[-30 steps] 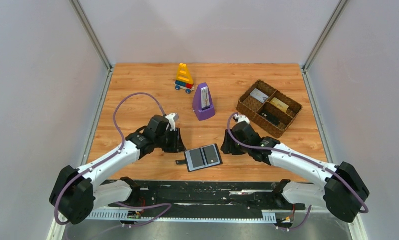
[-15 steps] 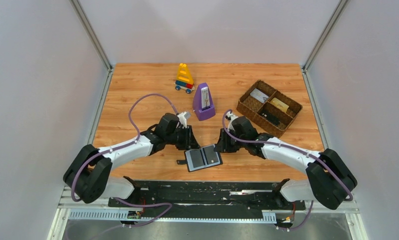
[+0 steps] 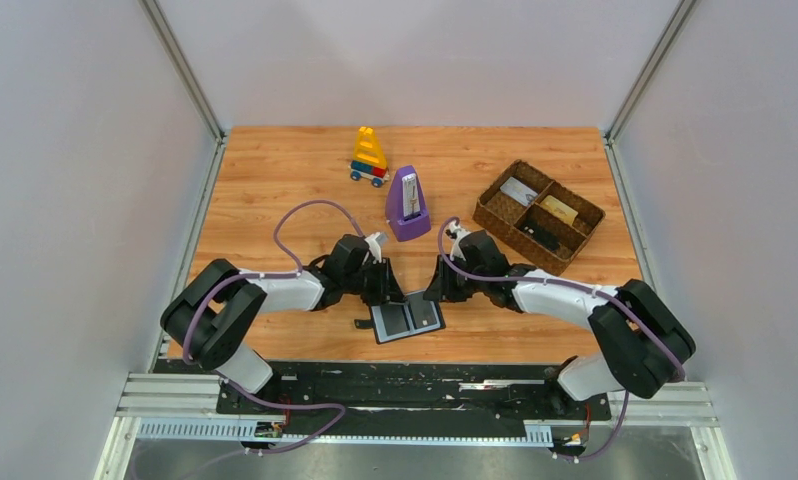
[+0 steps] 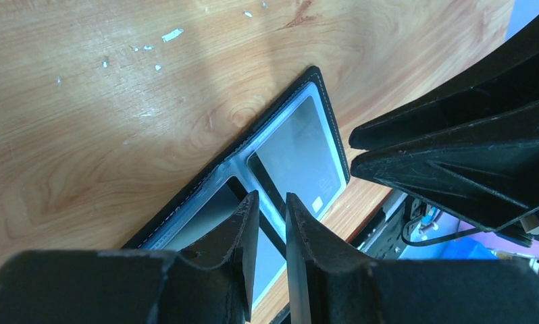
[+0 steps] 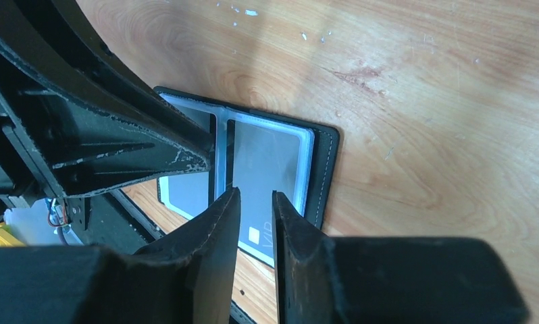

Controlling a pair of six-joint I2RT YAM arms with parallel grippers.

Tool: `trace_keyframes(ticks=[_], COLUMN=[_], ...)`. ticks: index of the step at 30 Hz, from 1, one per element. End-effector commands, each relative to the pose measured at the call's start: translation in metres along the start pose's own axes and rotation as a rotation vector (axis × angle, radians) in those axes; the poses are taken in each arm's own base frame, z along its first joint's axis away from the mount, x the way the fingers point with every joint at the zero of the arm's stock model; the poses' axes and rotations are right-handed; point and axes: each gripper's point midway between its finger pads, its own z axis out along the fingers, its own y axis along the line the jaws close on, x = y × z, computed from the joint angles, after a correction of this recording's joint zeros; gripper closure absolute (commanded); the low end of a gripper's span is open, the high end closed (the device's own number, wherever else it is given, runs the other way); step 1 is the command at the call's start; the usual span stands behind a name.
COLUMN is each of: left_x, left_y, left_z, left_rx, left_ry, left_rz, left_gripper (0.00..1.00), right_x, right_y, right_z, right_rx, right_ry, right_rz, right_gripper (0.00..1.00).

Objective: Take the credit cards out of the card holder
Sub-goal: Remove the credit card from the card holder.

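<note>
Black-rimmed card holder (image 3: 407, 315) lies open and flat on the wooden table (image 3: 275, 180) near its front edge; left gripper (image 4: 272, 206) and right gripper (image 5: 255, 202) hover just over it, each with fingers nearly together, clamping nothing.

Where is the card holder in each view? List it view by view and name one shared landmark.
Top external: the card holder lies open at the table's near edge, between both grippers.
Left wrist: card holder at centre, running diagonally above the left gripper.
Right wrist: card holder at centre, above the right gripper.
Shared landmark: the fold between its two grey-blue panels.
</note>
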Motion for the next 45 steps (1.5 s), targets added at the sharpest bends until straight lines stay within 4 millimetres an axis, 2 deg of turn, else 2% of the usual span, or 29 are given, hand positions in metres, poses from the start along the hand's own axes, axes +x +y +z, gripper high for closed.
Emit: trace_keyframes(ticks=[1,9,20,32,39,41,45], left_x=[-0.001,0.010,0.011,0.014,0.014,0.013,0.011], left_y=[0.001,0.014,0.006,-0.004,-0.009,-0.013,-0.016], left_z=[0.003,0.007,0.009,0.011,0.010,0.009,0.004], left_rx=[-0.002,-0.024,0.024,0.105,0.134,0.143,0.145], left_ry=[-0.036,-0.025,-0.023,-0.025,-0.025,-0.029,-0.048], left_rz=[0.016,0.007,0.008,-0.031,-0.048,-0.061,-0.089], left_gripper=[0.71,0.69,0.68,0.68,0.86,0.98,1.00], right_x=[-0.010,0.006,0.026,0.030,0.030,0.029,0.027], right_y=[0.007,-0.009,-0.022,-0.026,-0.028,-0.030,-0.034], right_z=[0.007,0.014,0.016,0.015,0.014,0.014,0.012], right_rx=[-0.043,-0.005,0.014,0.021,0.032,0.042,0.052], right_ry=[-0.032,0.003,0.030,0.032,0.025,0.022,0.018], right_rz=[0.005,0.044,0.080,0.088,0.095,0.104,0.116], right_gripper=[0.76,0.78,0.83,0.87,0.88,0.88,0.88])
